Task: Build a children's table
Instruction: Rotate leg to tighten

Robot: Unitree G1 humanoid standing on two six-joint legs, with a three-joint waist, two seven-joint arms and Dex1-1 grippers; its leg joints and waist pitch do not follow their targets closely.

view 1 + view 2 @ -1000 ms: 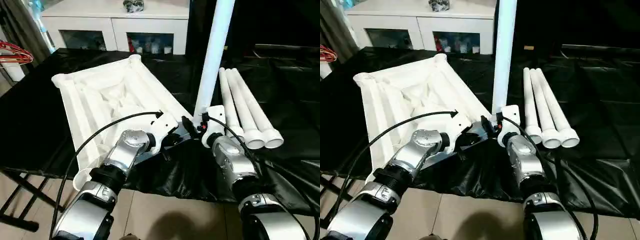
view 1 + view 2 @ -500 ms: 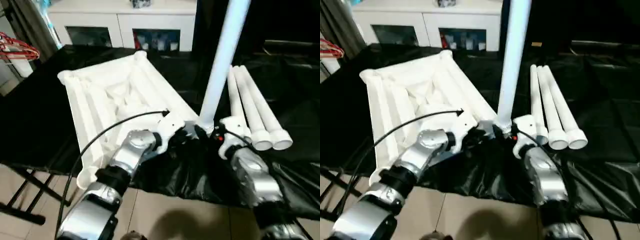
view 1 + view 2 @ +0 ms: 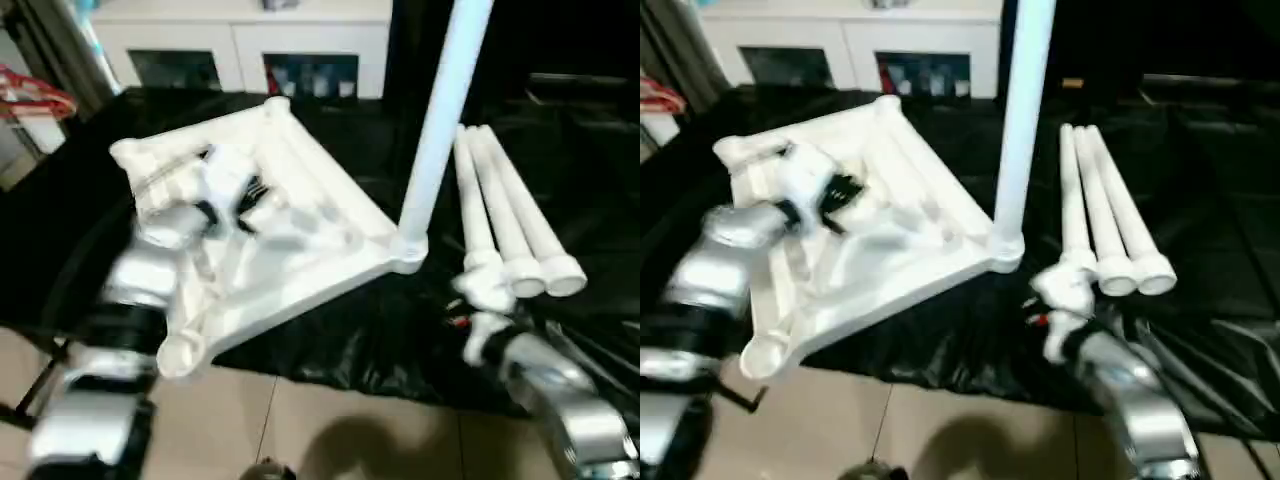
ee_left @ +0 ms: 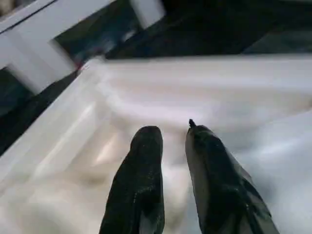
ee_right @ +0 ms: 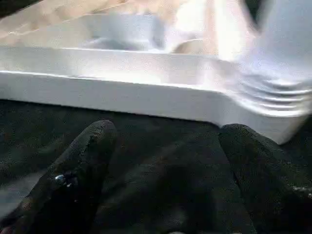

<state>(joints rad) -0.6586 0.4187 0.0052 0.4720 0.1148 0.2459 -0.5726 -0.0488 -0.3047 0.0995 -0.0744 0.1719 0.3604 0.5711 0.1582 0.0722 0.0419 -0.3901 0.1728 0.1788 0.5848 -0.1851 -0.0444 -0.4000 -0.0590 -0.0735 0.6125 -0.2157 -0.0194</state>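
So far, one leg (image 3: 440, 110) stands upright in the near corner socket of the inverted table top (image 3: 300, 270) on the black-draped bench; three spare legs (image 3: 510, 225) lie beside. Left gripper (image 4: 173, 141) nearly closed, empty, above ribbing; right gripper (image 5: 165, 146) wide apart, empty.

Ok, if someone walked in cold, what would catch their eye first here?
Probably the white leg standing upright in the near corner socket of the upturned table top on the black cloth. Next, three spare legs lying side by side to the robot's right of it.
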